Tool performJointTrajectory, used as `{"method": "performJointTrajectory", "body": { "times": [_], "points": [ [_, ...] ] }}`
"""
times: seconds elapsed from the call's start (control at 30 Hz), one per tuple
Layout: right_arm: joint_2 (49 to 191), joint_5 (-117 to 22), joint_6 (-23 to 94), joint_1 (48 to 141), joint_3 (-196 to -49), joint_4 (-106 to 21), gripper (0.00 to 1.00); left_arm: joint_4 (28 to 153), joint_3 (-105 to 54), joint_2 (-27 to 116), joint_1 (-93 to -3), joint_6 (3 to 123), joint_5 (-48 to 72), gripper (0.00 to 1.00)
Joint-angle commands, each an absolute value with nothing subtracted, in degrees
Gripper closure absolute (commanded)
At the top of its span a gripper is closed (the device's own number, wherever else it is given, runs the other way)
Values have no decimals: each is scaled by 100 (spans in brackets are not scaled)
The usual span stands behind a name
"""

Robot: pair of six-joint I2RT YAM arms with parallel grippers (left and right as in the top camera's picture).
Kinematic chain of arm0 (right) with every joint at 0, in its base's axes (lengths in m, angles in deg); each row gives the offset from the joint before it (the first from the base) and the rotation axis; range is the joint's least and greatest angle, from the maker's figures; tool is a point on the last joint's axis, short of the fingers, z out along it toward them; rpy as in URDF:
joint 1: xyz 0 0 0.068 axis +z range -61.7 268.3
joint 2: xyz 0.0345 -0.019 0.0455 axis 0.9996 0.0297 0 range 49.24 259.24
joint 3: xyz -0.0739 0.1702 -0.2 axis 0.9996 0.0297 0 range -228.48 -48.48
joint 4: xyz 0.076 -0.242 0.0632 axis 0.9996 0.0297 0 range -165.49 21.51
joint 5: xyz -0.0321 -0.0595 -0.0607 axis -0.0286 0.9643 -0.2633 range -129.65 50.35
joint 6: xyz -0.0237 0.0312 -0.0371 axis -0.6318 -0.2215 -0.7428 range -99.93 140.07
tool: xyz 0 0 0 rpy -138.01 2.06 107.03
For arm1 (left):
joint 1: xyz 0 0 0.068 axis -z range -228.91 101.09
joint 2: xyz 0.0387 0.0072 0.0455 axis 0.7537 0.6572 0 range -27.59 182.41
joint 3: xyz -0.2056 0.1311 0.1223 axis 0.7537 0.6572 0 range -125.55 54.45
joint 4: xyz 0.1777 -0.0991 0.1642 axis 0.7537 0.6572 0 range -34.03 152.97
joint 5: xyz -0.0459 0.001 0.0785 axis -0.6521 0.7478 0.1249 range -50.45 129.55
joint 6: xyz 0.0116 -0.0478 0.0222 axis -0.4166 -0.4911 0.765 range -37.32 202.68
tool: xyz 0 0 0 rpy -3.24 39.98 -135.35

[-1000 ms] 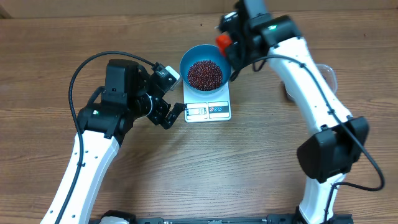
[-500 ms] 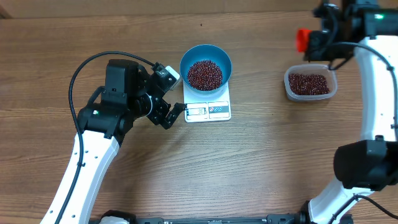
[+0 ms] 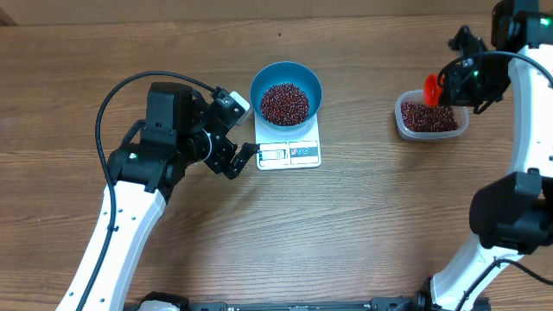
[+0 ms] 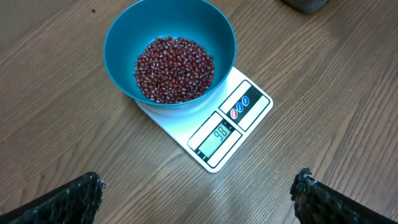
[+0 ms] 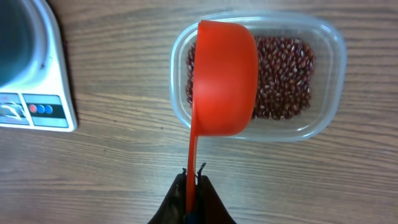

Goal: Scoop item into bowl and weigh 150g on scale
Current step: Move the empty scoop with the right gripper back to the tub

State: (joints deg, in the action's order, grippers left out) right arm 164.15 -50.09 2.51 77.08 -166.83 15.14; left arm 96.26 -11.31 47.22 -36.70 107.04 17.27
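The blue bowl stands on the white scale and holds a heap of red-brown beans. In the left wrist view the bowl and its beans lie ahead, and the scale shows 98 on its display. My left gripper sits open just left of the scale, with nothing between its fingers. My right gripper is shut on the handle of a red scoop. The scoop hangs over the left part of a clear tub. Its inside is hidden.
The clear plastic tub at the right holds more beans; its rim shows in the right wrist view. The scale's corner sits at that view's left edge. A black cable loops over the left arm.
My right arm has swung from above the bowl to the far right, carrying the red scoop, and is now over the clear tub. The left arm has not moved.
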Motion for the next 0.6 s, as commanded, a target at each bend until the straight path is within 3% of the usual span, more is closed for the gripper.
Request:
{"method": "performJointTrajectory", "body": {
  "times": [0.0, 0.57],
  "points": [
    [16446, -4843, 157, 7635, -16554, 1444, 96, 9622, -1150, 4732, -3727, 10665, 1709, 0],
    [16448, -4198, 157, 7432, -15529, 495, 96, 9624, -1148, 4732, -3727, 10665, 1709, 1]
  ]
}}
